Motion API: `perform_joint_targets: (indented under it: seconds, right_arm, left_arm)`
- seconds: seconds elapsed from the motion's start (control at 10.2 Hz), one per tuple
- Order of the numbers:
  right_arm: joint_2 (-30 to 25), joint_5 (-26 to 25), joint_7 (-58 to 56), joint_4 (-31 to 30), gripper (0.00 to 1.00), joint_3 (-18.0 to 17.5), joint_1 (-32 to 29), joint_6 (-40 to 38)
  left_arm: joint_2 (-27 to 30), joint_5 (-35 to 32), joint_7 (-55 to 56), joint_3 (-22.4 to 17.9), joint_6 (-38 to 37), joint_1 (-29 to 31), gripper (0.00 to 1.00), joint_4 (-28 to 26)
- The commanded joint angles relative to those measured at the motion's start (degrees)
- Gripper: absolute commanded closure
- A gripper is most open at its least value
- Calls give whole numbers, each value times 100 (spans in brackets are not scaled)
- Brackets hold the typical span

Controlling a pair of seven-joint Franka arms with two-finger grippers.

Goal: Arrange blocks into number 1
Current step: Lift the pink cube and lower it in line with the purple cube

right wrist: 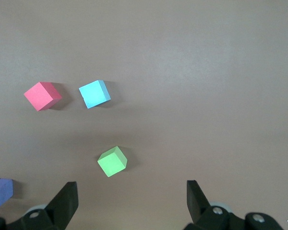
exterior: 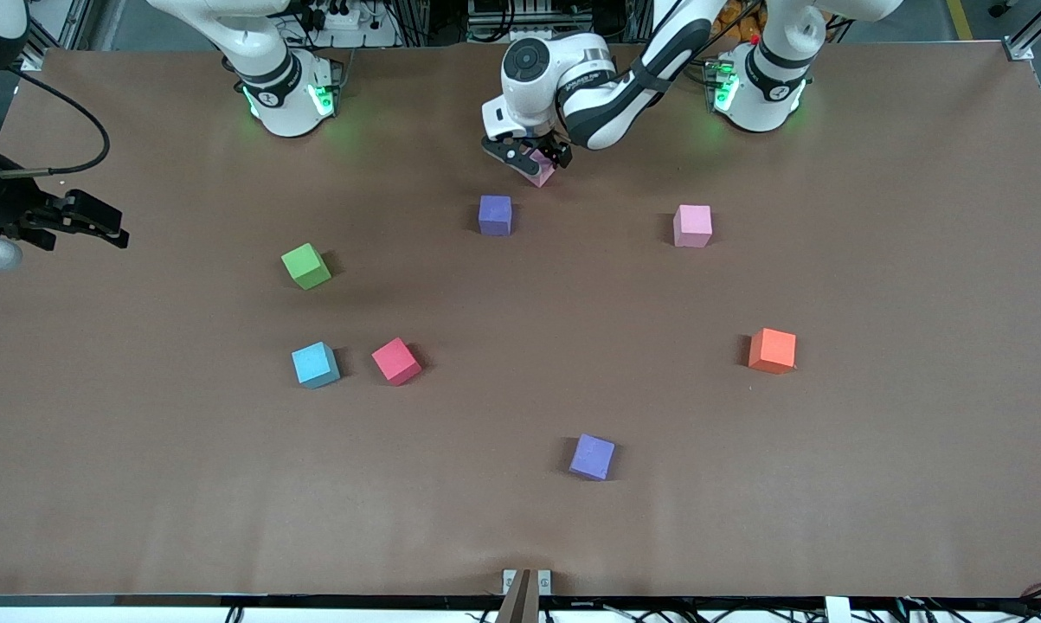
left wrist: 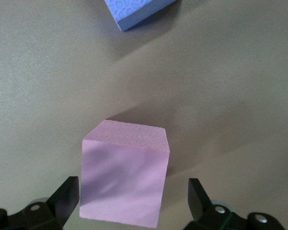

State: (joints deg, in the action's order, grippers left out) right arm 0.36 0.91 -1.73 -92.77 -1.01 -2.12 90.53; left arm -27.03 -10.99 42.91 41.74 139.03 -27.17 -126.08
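My left gripper (exterior: pixel 533 157) is open and down at the table, its fingers on either side of a pink block (exterior: pixel 543 176) without touching it. In the left wrist view the pink block (left wrist: pixel 127 177) sits between the fingertips (left wrist: pixel 67 196), with a purple block (left wrist: pixel 137 12) a little past it. On the table lie that purple block (exterior: pixel 495 215), another pink block (exterior: pixel 692 226), a green block (exterior: pixel 306 266), a light blue block (exterior: pixel 315 364), a red block (exterior: pixel 396 361), an orange block (exterior: pixel 772 350) and a second purple block (exterior: pixel 593 456). My right gripper (exterior: pixel 105 223) waits open, high in the air, holding nothing.
The brown table cover (exterior: pixel 875 484) runs to every edge. A small metal bracket (exterior: pixel 526 587) sits at the table edge nearest the front camera. From above, the right wrist view shows the green block (right wrist: pixel 112 161), the light blue block (right wrist: pixel 94 93) and the red block (right wrist: pixel 42 95).
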Motion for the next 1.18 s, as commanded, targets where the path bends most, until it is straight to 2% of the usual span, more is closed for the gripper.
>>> perform_joint_targets:
  seconds: [0.0,0.1,0.29,0.39,0.69,0.88,1.08]
  right_arm:
    - [17,-56,-56,66,0,-48,-69,-80]
    - [17,-56,-56,66,0,-48,-69,-80]
    - [17,-56,-56,66,0,-48,-69,-80]
    - [17,-56,-56,66,0,-48,-78,-80]
    - [17,-56,-56,66,0,-48,-78,-80]
    - [17,-56,-56,66,0,-48,-78,-80]
    - [17,-47,-56,66,0,-48,-78,-80]
  left_arm:
    - [-136,-68,234,1,107,1,80,39]
    - [-189,-96,461,-8,107,1,100,92]
    - [-180,-96,857,-17,107,10,100,145]
    - [-145,-105,1425,-17,98,1,100,232]
    - [-119,-113,2814,-25,-251,-278,100,758]
    - [-145,-384,3448,-410,-525,-752,100,1163]
    - [-276,-770,3663,-701,-526,-1096,100,1270]
